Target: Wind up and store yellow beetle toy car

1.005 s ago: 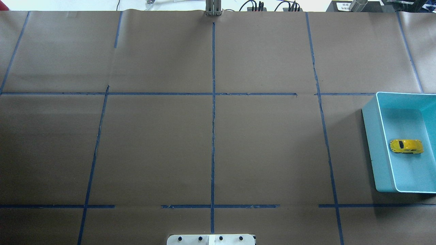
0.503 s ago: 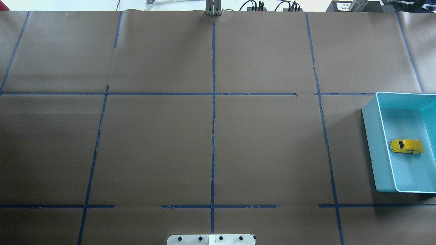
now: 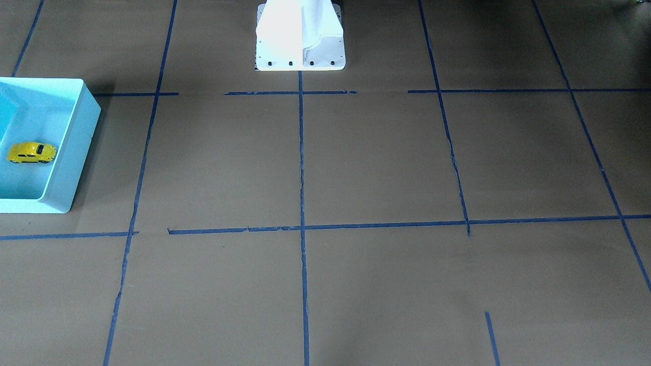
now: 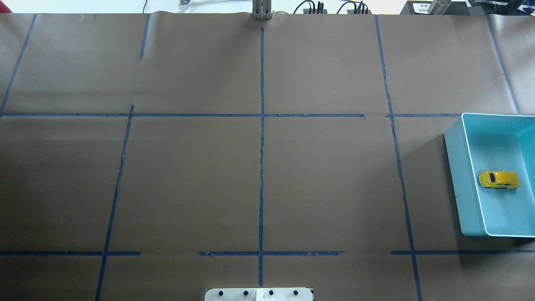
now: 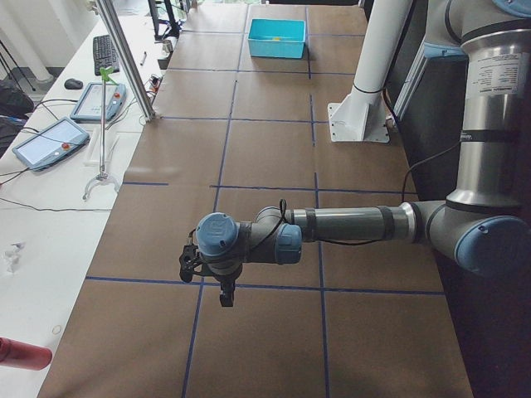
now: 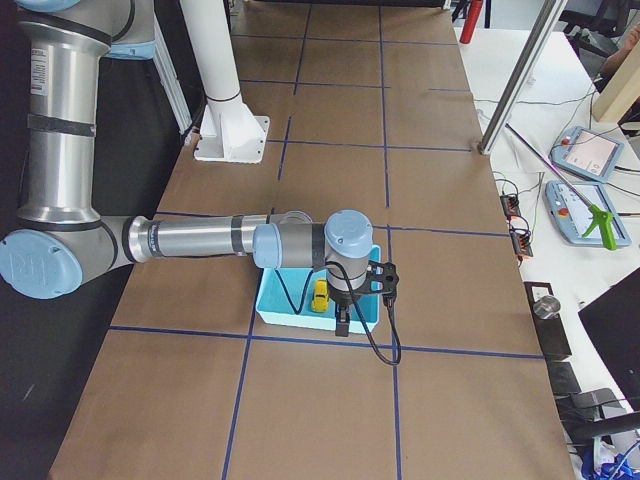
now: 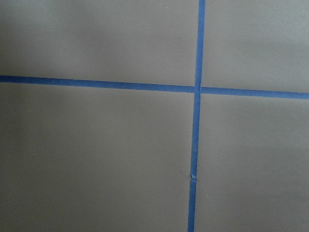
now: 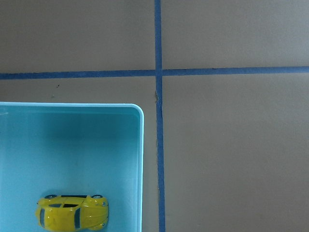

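The yellow beetle toy car (image 4: pixel 498 179) (image 3: pixel 31 152) (image 8: pixel 72 212) (image 6: pixel 320 295) lies on the floor of the turquoise bin (image 4: pixel 459 179) (image 3: pixel 74 152) (image 8: pixel 141 169) (image 5: pixel 277 37) at the table's right end, near the wall away from the table's middle. My right gripper (image 6: pixel 343 328) hangs above that bin, pointing down, clear of the car. My left gripper (image 5: pixel 226 297) hangs over bare paper at the table's left end. Both grippers show only in the side views, so I cannot tell whether they are open or shut.
Brown paper with a blue tape grid (image 4: pixel 261 125) covers the table. The white robot pedestal (image 3: pixel 300 35) (image 4: pixel 259 294) stands at the robot's edge. A metal post (image 5: pixel 124 58) (image 6: pixel 520 80), tablets (image 5: pixel 46 141) and a red bottle (image 5: pixel 21 354) sit on the side desk.
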Controlling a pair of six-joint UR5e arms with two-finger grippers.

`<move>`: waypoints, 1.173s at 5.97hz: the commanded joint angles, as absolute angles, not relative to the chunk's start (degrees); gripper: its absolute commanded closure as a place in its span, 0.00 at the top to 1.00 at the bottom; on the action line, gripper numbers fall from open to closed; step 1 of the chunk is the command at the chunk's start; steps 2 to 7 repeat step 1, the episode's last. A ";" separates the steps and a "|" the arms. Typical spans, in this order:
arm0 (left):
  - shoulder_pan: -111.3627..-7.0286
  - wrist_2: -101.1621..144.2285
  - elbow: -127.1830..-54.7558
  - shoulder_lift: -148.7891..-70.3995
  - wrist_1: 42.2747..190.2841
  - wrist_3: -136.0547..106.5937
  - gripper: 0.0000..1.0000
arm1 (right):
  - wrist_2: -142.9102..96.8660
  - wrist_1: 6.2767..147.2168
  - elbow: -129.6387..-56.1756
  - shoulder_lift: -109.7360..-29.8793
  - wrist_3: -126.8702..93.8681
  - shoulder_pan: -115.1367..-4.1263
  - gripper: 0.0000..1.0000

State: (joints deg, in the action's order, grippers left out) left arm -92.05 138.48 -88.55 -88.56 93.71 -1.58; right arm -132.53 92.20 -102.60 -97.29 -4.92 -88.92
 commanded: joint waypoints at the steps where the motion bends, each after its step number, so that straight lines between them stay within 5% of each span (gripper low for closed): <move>1: -92.02 138.52 -88.86 -88.85 93.52 -1.23 1.00 | -132.54 92.20 -102.57 -97.29 -4.92 -88.95 1.00; 7: -92.02 138.52 -88.86 -88.85 93.52 -1.23 1.00 | -132.54 92.20 -102.57 -97.29 -4.92 -88.95 1.00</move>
